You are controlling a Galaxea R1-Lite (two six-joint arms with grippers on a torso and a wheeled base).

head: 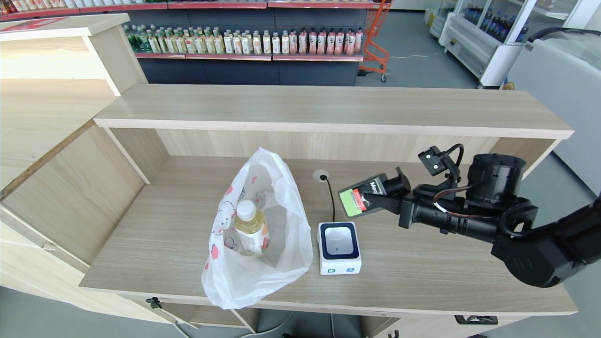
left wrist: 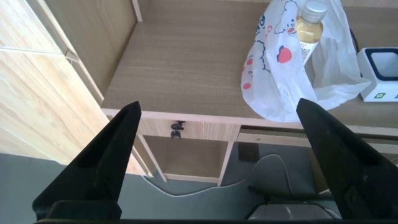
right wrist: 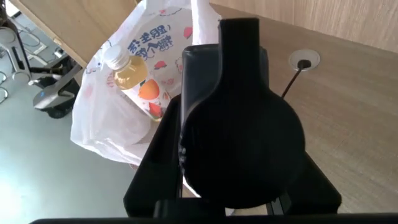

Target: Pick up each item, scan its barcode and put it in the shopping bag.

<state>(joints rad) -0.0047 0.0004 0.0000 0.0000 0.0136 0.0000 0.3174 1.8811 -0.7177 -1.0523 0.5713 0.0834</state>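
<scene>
Right pincer (head: 374,192) clamps a small box (head: 351,202) near the scanner (head: 339,241), covering its rear half; left pincer (left wrist: 219,104) gapes wide, empty.

A light wooden counter (head: 164,225) with a raised ledge (head: 328,105) fills the middle of the frame. Along the top runs a store shelf of bottled drinks (head: 244,42), with an orange rack (head: 375,42) beside it. Glass-door coolers (head: 488,33) stand on grey floor (head: 418,51) at the upper right.
</scene>
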